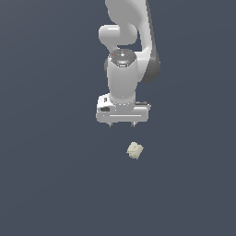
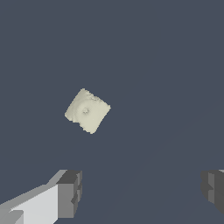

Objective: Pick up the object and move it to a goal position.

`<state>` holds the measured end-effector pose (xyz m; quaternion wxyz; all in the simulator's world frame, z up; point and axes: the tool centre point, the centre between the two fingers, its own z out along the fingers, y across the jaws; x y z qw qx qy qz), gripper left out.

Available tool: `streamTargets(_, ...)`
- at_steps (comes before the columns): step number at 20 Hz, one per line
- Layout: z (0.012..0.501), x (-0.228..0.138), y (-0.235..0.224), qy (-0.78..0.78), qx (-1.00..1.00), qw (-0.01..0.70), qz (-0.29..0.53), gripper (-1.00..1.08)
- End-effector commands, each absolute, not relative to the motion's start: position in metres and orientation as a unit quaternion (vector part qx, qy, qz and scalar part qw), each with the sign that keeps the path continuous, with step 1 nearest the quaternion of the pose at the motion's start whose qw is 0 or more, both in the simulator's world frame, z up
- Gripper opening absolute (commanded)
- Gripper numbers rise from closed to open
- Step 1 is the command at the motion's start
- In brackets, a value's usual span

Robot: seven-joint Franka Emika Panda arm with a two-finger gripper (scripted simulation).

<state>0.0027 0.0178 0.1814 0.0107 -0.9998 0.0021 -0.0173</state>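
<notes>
The object (image 2: 87, 110) looks matt, rough and lumpy; the gripper (image 1: 122, 124) above it looks smooth, glossy plastic.

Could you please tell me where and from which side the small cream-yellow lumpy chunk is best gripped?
Probably from above, across two opposite flat sides of the small cream-yellow lumpy chunk. It lies alone and turned diagonally to the open white hand, so the hand would likely need rotating to square its fingers with those sides.

No legible text or markings.
</notes>
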Motion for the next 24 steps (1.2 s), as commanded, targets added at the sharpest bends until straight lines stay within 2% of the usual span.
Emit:
streamTargets(1, 0.181, 0.003, 0.018, 0.002, -1.000, 0.011, -0.017, 1.00)
streamTargets(10, 0.165, -0.009, 0.045, -0.029, -1.000, 0.004, 0.001, 1.00)
streamTargets(24, 0.161, -0.004, 0.047, -0.007, -1.000, 0.005, 0.001, 1.00)
